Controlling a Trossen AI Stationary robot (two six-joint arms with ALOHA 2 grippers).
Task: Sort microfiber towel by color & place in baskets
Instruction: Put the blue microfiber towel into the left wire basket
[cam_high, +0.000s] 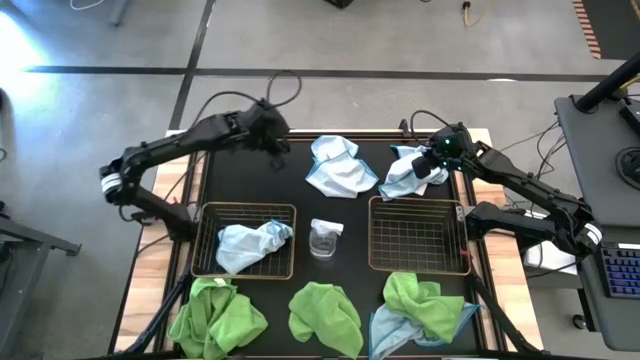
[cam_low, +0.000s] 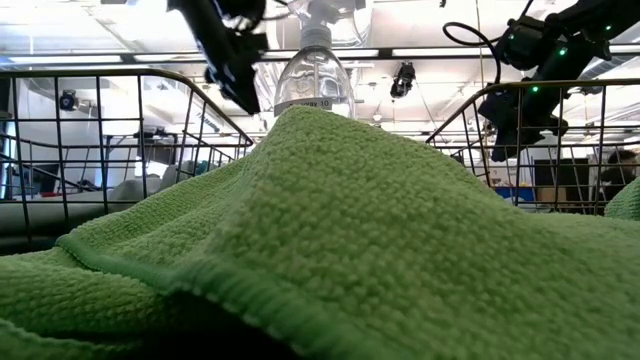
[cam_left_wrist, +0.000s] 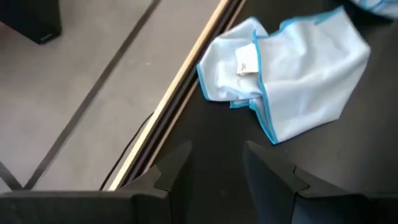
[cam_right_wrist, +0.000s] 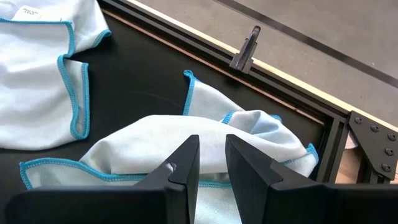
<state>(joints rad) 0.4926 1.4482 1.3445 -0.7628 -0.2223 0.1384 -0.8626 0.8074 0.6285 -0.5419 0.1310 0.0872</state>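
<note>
My right gripper is at the far right of the table, part open and empty above a pale blue towel. My left gripper is open and empty at the far left, short of a second pale blue towel that lies crumpled on the black mat; this towel also shows in the left wrist view. The left basket holds a third pale blue towel. The right basket holds nothing. Three lime green towels lie along the near edge. My right gripper's two fingers hover over the pale blue towel's heap with nothing between them. They come from above, slanting toward the far edge. The cloth lies well below the fingertips, and its spread edges lie on the mat.
A small clear plastic container stands between the two baskets. Another pale blue towel lies under the green one at the near right. A metal bracket stands on the table's far rail. In the low view a green towel fills the foreground.
</note>
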